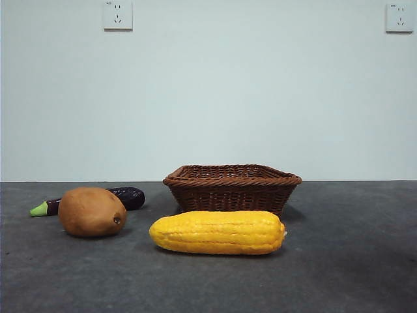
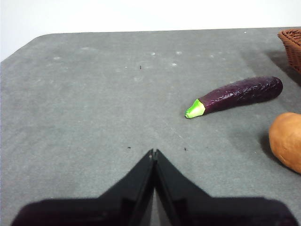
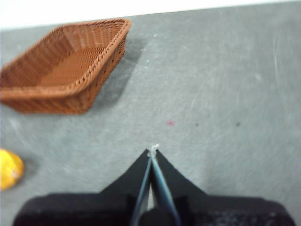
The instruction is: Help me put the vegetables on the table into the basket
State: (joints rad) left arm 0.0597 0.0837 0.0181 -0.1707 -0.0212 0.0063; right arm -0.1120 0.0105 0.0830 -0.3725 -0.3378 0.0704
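The yellow corn cob point(image 1: 218, 232) lies on the table point(image 1: 352, 261) in front of the brown wicker basket point(image 1: 232, 187). The brown potato point(image 1: 92, 211) sits at the left, with the purple eggplant point(image 1: 124, 197) lying just behind it, green stem end pointing left. The left wrist view shows the eggplant point(image 2: 237, 95), part of the potato point(image 2: 287, 141) and a corner of the basket point(image 2: 291, 44). My left gripper point(image 2: 153, 153) is shut and empty, away from them. My right gripper point(image 3: 153, 149) is shut and empty, with the empty basket point(image 3: 66, 66) and the corn's tip point(image 3: 9, 168) off to one side.
A pale wall with two sockets point(image 1: 118, 14) stands behind the table. The table's far edge and rounded corner point(image 2: 37, 40) show in the left wrist view. Neither arm shows in the front view.
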